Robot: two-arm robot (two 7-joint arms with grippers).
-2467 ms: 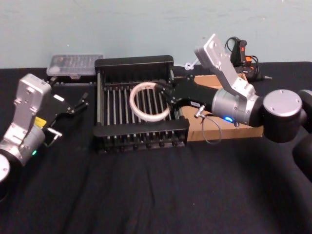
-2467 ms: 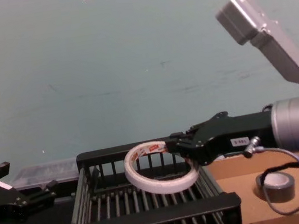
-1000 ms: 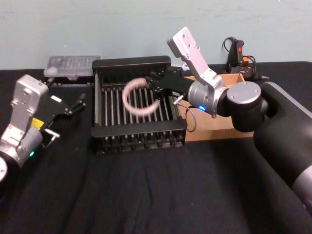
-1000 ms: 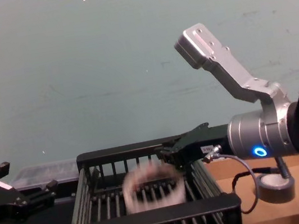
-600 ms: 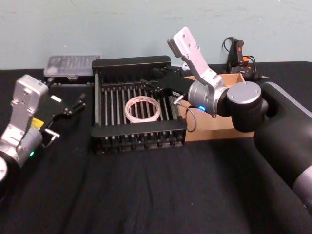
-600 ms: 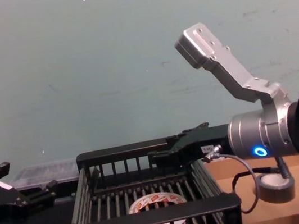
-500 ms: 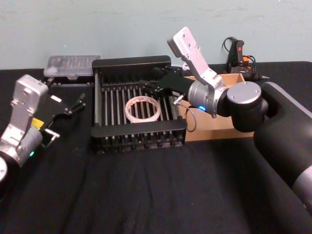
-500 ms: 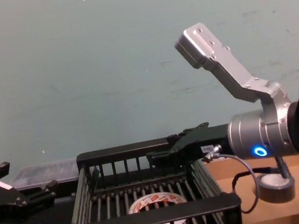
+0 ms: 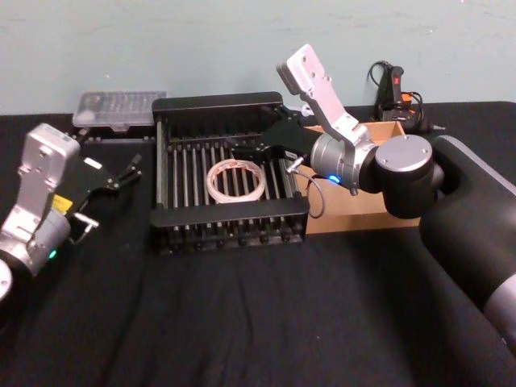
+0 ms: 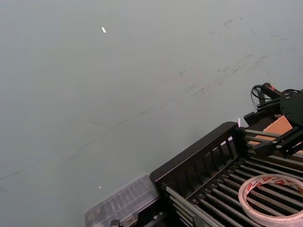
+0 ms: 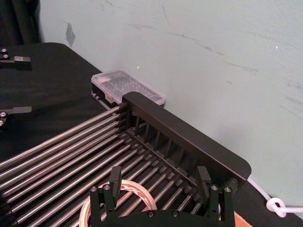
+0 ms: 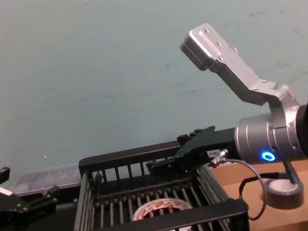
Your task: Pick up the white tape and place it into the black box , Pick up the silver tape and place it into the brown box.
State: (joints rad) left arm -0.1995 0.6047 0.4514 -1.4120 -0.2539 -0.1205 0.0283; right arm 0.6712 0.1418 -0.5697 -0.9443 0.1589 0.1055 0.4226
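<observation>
Table (image 9: 242, 322): I see a big black cloth with nothing loose near my arms. No trouble here.
Black box (image 9: 229, 218): It sits in the middle. My right arm reaches over its right wall. If I pull back low, I think I could bump that wall and push the box.
Brown box (image 9: 363, 216): It sits right beside the black box, on the right. My arm covers a lot of it in the head view, so I could misjudge where its walls are.
Right gripper (image 12: 163, 167): It hangs over the black box, fingers wide apart and holding nothing. If I drop it lower, the fingers could catch in the bars.
Left gripper (image 9: 121, 173): It rests left of the black box, fingers apart, empty. It is out of the way.
White tape (image 9: 236, 179): It lies flat on the bars inside the black box. This half looks done. I must not hook it on my way out.
Silver tape (image 12: 283, 193): It already sits in the brown box, under my right wrist. The hanging wire (image 12: 255, 193) swings close to it and could drag it.
</observation>
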